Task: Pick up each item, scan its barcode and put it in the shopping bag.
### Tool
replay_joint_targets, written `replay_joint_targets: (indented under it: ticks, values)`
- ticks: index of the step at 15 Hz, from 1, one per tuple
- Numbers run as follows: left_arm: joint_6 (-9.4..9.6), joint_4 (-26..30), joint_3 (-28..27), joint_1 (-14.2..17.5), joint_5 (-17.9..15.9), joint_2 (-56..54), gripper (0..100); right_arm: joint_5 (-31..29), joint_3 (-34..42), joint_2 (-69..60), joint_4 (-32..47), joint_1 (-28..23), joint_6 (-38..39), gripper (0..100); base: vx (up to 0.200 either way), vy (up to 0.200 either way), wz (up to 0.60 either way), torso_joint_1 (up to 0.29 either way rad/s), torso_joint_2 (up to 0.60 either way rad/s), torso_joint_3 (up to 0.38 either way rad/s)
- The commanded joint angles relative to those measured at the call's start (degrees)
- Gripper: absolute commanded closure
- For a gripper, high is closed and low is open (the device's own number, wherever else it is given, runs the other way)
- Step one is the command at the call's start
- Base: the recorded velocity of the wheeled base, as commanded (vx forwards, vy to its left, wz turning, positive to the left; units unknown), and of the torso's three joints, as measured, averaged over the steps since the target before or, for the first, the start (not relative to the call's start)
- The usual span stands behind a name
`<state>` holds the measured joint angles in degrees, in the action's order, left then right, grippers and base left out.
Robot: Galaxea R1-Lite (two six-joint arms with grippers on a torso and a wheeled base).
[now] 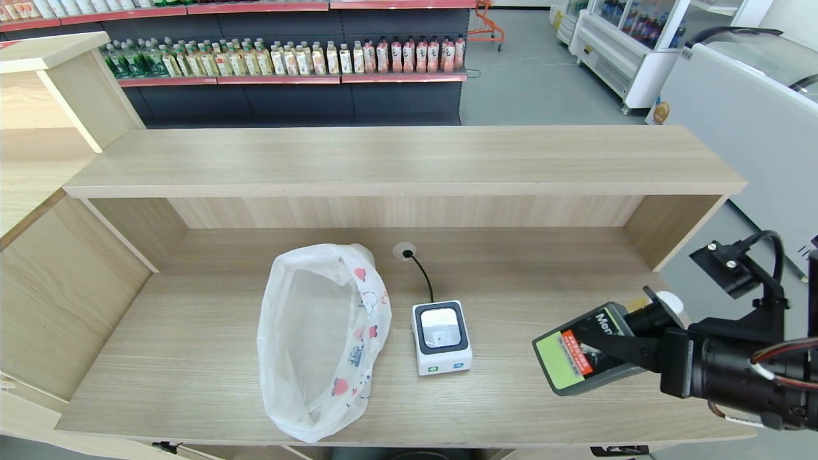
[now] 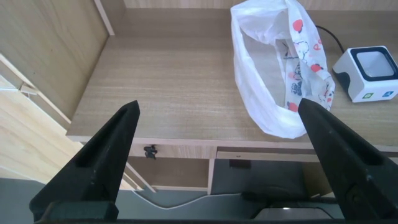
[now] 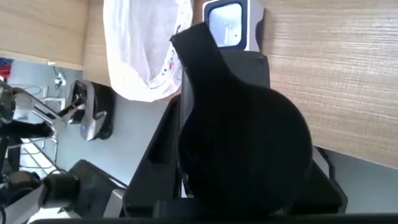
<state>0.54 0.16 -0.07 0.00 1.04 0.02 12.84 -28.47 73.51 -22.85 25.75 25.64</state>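
In the head view, a dark bottle with a green and orange label was gripped in the right gripper above the near right of the wooden counter, right of the white scanner, with the open shopping bag lying just left of the scanner. In the left wrist view, the left gripper was held wide apart and empty off the counter's near left edge. In the right wrist view, the scanner and bag were seen beyond a dark mass that could not be identified.

Scanner just beside shopping bag
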Motion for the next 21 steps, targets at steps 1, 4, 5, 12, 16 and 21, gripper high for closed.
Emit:
replay_joint_targets:
  ticks: [1, 4, 5, 12, 16, 21]
  values:
    - [-0.01, 0.02, -0.01, 0.0, 0.02, -0.02, 0, -0.09, -0.8, 4.98, -1.24, -0.08, 0.64, 100, 0.0, 0.0, 0.0, 0.0, 0.0, 0.0]
    - [-0.01, 0.02, -0.01, 0.0, 0.02, -0.02, 0, 0.0, -1.33, 6.82, -2.29, 0.18, 0.55, 100, 0.0, 0.0, 0.0, 0.0, 0.0, 0.0]
    - [-0.01, 0.02, 0.07, 0.0, 0.02, -0.02, 0, 0.0, -1.33, 7.17, -2.47, 0.18, 0.55, 100, 0.0, 0.0, 0.0, 0.0, 0.0, 0.0]
    - [0.52, 0.02, -0.01, 0.0, -0.07, -0.02, 0, 0.0, -1.24, 11.57, -5.19, 0.18, 0.73, 100, 0.0, 0.0, 0.0, 0.0, 0.0, 0.0]
    - [0.08, 0.02, 0.07, 0.0, -0.07, -0.02, 0, -0.09, -1.68, 13.33, -6.77, 1.32, 0.55, 100, 0.0, 0.1, 0.0, -0.001, 0.0, 0.0]
    - [0.17, 0.02, 0.07, 0.0, -0.07, -0.02, 0, -2.29, -5.37, 16.31, -6.77, 3.52, 0.12, 100, 0.0, 0.16, 0.0, 0.004, 0.0, 0.002]
